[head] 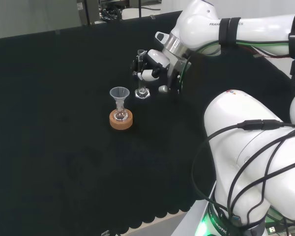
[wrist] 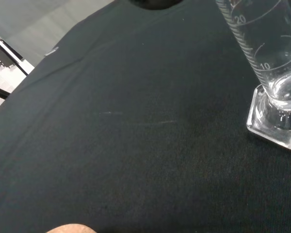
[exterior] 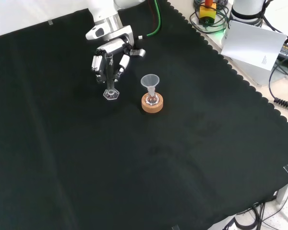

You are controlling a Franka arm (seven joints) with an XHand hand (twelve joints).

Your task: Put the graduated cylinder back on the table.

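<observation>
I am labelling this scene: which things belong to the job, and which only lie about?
Job:
- clear glass graduated cylinder with six-sided foot
- black and white hand, fingers partly open around it
- black cloth

Lying about:
- clear funnel
- small flask
- cork ring

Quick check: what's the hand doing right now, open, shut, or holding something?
Hand: partly open, letting go of the graduated cylinder, fingers still round its tube; the cylinder is upright, its base at the black cloth.

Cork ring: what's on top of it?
A small clear flask sits in the cork ring, with a clear funnel in its neck. Whether the flask holds anything cannot be told; its underside is covered by the ring.
</observation>
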